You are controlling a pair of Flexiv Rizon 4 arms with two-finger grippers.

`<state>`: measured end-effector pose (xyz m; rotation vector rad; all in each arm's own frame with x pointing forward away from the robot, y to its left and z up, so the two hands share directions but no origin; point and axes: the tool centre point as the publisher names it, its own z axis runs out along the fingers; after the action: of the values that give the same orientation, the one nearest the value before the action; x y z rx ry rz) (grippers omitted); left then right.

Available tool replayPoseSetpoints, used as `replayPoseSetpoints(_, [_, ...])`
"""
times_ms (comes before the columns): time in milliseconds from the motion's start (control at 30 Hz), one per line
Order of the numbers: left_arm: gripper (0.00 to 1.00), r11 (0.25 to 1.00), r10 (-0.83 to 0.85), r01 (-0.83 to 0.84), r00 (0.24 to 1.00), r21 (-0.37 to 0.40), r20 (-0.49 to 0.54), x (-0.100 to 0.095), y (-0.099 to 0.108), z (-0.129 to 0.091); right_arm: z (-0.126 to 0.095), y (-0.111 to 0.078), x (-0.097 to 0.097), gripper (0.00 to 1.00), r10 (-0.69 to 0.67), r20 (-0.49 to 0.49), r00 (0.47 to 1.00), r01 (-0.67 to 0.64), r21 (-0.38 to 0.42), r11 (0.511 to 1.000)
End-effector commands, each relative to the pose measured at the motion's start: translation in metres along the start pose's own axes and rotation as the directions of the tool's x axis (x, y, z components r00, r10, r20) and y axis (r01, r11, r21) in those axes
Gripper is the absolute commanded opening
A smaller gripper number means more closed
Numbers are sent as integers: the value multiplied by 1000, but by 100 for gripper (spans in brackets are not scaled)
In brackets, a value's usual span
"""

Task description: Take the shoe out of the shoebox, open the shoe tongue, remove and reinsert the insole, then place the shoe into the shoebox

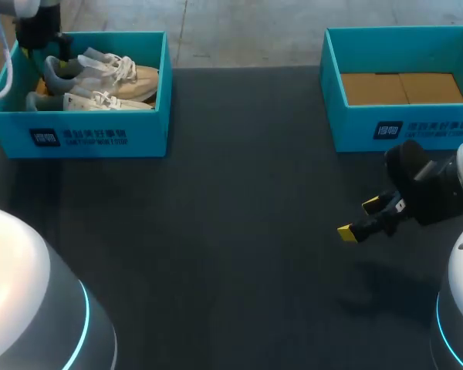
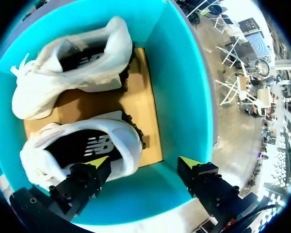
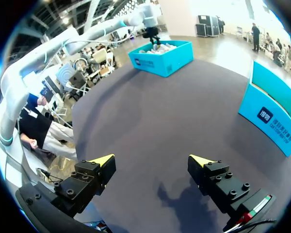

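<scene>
Looks like the last step here: the shoe has just been put in the shoebox (image 2: 177,97). The left pincer (image 2: 144,164) hangs over one corner of the box, fingers spread wide and nothing grasped.

How I'd do it: leave the near shoe (image 2: 80,145) where it lies and keep the fingers open. Lift straight up so the fingertips clear the wall before swinging out over the counter (image 1: 231,231).

The catch is room, I reckon. That heel sits close to the box wall with only a thin strip of cardboard floor showing between them. A sloppy exit could catch the outer finger on the rim or drag the whole box along.

Where things sit: both shoes lie side by side in the box, the far shoe (image 2: 72,68) well ahead of the fingers. One yellow tip is right at the near shoe's heel, over the edge of the opening. The other tip is out by the box corner, and I can't tell if it's inside the wall or past it. So the heel is between the fingers but hugging one side.

The right pincer (image 3: 151,159) hovers over bare counter near the empty box (image 1: 401,127), well apart from the shoes, fingers apart and holding nothing.
</scene>
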<state>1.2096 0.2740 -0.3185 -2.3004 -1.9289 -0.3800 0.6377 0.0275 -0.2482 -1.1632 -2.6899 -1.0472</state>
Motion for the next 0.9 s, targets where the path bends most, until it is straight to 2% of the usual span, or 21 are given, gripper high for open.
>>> replayPoseSetpoints(33, [93,999,-5,6,1000,-33,30,4,-20,-28,0,-1,1,100,-1,0,1000,1,-2,1000])
replayPoseSetpoints(67, [93,999,-10,12,999,-35,45,5,-23,-34,0,-1,1,100,-1,0,1000,1,-2,1000])
replayPoseSetpoints(100, [88,999,-9,11,998,-38,57,5,-25,-36,0,-1,1,100,-1,0,1000,1,-2,1000])
replayPoseSetpoints(133, [71,999,-14,17,998,-41,66,5,-28,-40,0,-1,1,100,-1,0,1000,1,-2,1000])
replayPoseSetpoints(167, [64,999,-16,20,997,-44,80,5,-32,-44,0,-1,1,100,-1,0,1000,1,-2,1000])
replayPoseSetpoints(300, [74,998,-16,23,993,-65,115,7,-44,-56,0,-1,1,100,-1,0,1000,1,-2,1000])
replayPoseSetpoints(467, [75,997,-24,35,988,-67,154,10,-58,-72,0,-1,1,100,-1,0,1000,1,-2,1000])
replayPoseSetpoints(500, [79,998,-15,24,988,-61,151,10,-61,-75,0,-1,1,100,-1,0,1000,1,-2,1000])
replayPoseSetpoints(533, [99,997,-29,39,990,-72,141,10,-63,-78,0,-1,1,100,-1,0,1000,1,-2,1000])
replayPoseSetpoints(900, [100,997,-29,39,990,-72,141,10,-63,-78,0,-1,1,100,-1,0,1000,1,-2,1000])
